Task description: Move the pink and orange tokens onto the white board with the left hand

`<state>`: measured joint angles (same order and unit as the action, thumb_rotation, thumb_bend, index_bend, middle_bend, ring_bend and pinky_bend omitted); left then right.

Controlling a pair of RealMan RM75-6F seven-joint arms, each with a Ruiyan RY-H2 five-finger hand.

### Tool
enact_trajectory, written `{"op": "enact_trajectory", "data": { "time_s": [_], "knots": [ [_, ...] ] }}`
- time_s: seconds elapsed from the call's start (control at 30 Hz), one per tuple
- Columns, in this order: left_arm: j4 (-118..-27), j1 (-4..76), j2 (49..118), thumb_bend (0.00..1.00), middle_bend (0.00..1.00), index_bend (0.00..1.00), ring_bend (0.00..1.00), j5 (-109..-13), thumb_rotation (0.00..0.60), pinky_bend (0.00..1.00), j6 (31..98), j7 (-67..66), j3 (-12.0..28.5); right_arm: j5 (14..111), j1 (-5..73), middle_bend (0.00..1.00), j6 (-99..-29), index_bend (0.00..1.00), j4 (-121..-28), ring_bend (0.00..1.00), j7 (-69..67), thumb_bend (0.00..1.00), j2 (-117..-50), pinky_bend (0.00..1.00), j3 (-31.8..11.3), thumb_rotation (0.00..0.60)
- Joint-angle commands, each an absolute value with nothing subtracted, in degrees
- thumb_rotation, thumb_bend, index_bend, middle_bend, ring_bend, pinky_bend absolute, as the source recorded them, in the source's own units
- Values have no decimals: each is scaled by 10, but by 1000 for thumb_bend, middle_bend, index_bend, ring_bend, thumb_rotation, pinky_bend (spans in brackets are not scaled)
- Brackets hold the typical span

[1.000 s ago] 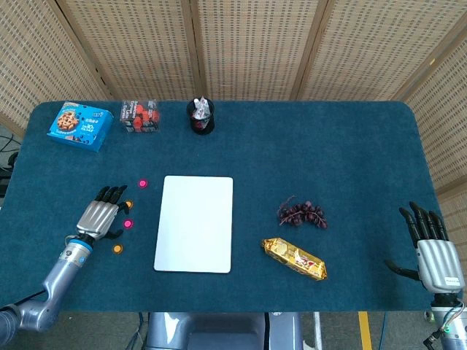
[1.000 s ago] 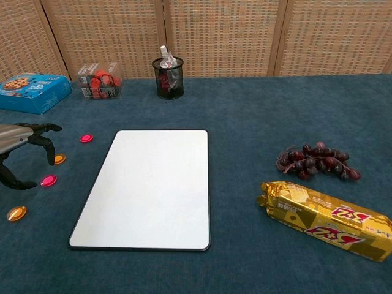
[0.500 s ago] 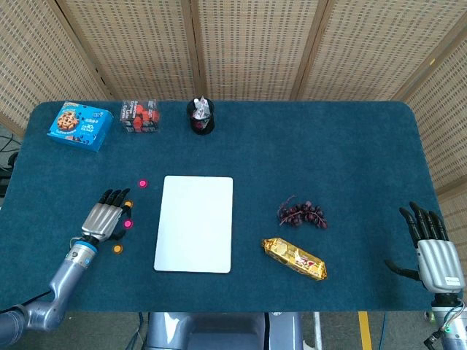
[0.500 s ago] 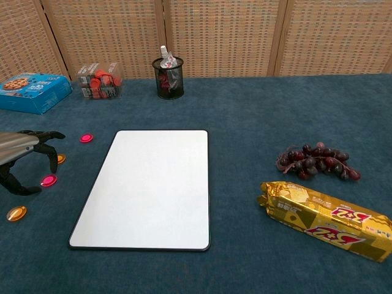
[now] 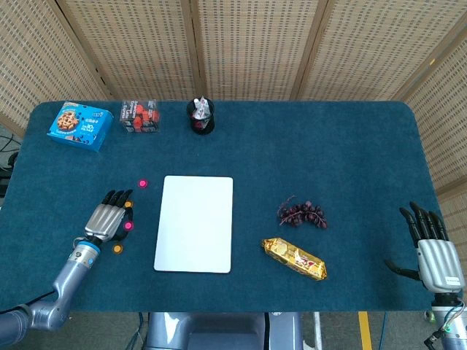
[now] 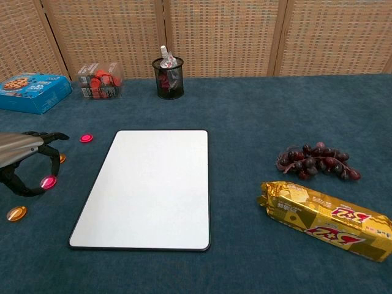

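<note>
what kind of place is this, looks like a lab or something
Probably a robot test or demo space, not a home: a table covered in dark teal cloth, woven folding screens walling it off, and staged props such as a cookie box, grapes and a white board.

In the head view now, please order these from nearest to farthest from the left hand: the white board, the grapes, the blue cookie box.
From the left hand:
1. White board, just to its right.
2. Blue cookie box, at the far left corner of the table.
3. Grapes, right of the board, toward the right side.
</note>
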<state>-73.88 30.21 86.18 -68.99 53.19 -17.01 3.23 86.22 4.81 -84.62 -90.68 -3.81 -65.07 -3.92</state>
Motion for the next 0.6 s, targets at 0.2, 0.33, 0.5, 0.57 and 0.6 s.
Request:
{"op": "enact_trajectory", "data": {
  "time_s": [0.2, 0.33, 0.5, 0.57, 0.6],
  "knots": [
    [-856, 314, 818, 310, 0, 569, 0, -720, 600, 0, 551, -177, 41, 862, 48, 0, -846, 0, -911, 0, -37, 0, -650, 0, -39, 600],
    [-900, 328, 822, 307, 0, 569, 0, -722, 600, 0, 538, -200, 36, 861, 48, 0, -845, 0, -911, 0, -39, 0, -649, 0, -39, 600],
    [-931, 334, 835, 302, 0, 569, 0, -712, 600, 0, 529, -240, 19, 860, 48, 0, -843, 0, -911, 0, -42, 0, -648, 0, -39, 600],
    [-937, 334, 841, 300, 0, 569, 0, -709, 600, 0, 530, -255, 12, 860, 48, 0, -842, 0, -910, 0, -43, 0, -648, 0, -39, 600],
    [-939, 334, 842, 299, 0, 569, 0, -707, 600, 0, 532, -260, 11, 860, 48, 0, -842, 0, -910, 0, -44, 0, -648, 0, -39, 600]
  ]
}}
